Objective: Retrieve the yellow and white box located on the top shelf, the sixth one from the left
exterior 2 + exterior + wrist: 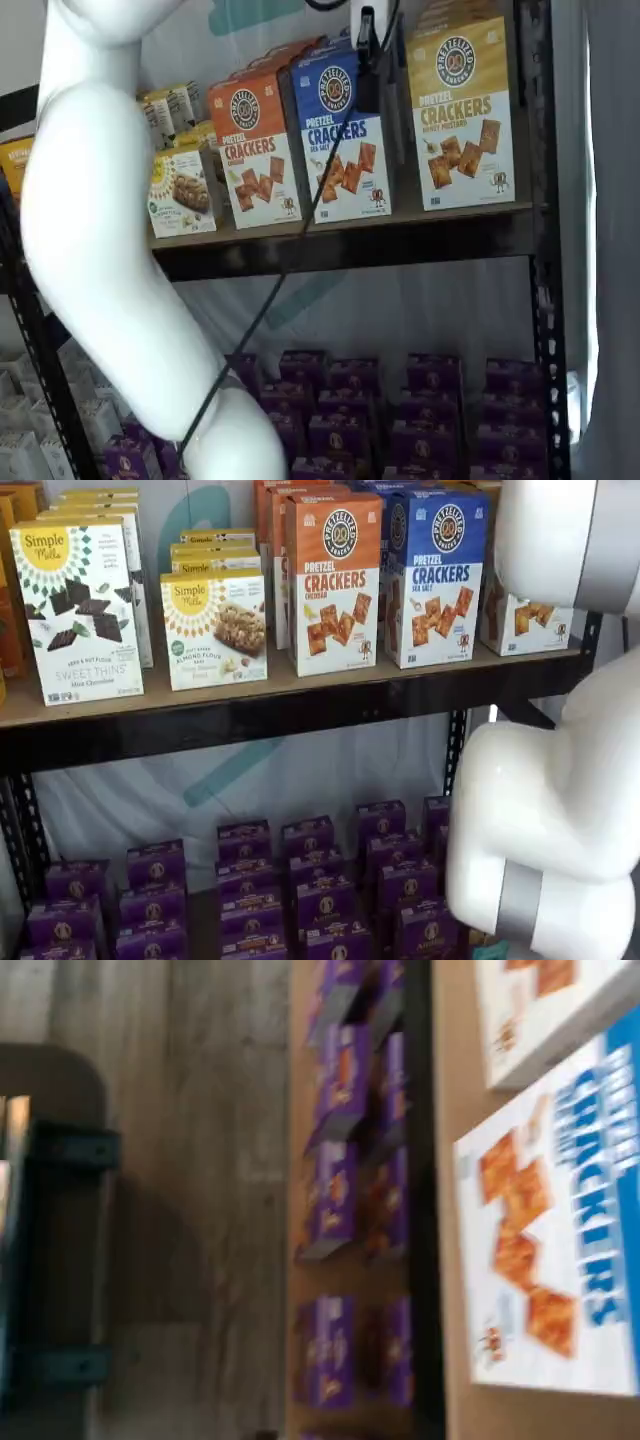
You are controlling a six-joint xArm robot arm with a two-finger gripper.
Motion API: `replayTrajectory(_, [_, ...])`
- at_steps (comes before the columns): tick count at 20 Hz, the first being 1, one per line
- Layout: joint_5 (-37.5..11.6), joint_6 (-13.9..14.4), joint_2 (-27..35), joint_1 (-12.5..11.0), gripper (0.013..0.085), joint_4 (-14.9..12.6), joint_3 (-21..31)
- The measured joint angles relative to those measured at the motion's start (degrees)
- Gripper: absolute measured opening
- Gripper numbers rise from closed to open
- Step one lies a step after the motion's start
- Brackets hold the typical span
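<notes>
The yellow and white box (461,120) stands at the right end of the top shelf (340,243), upright, front facing out. In a shelf view only its white lower front (527,622) shows beside the white arm. My gripper (368,60) hangs from the view's upper edge as a black finger seen side-on, with a cable trailing down. It hovers in front of the blue-topped crackers box (342,135), just left of the yellow and white box, with nothing held. The wrist view shows the blue-topped box (560,1250) close up and blurred.
An orange-topped crackers box (334,580) and Simple Mills boxes (78,605) fill the shelf to the left. Purple boxes (300,890) crowd the lower level. A black upright (540,250) borders the shelf on the right. The white arm (110,250) spans the foreground.
</notes>
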Motion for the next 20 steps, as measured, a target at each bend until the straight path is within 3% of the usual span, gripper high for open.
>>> replayTrajectory(3, [-2.6,0.6,-0.9,-2.9,0.0850,7.3,0.4])
replayTrajectory(5, [-4.9,0.8,-1.7,-3.7,0.0850,10.1,1.2])
replayTrajectory(7, [-10.5,0.1,-3.8,-4.0,0.0850,12.5,4.2])
replayTrajectory(10, [-15.5,-1.1,-4.8,-3.5,0.0850,12.8,6.1])
replayTrajectory(16, [-14.9,-2.7,0.9,-3.7,0.0850,9.8,0.9])
replayTrajectory(20, [-15.3,-3.8,4.7,-4.3,0.0850,9.5,-2.5])
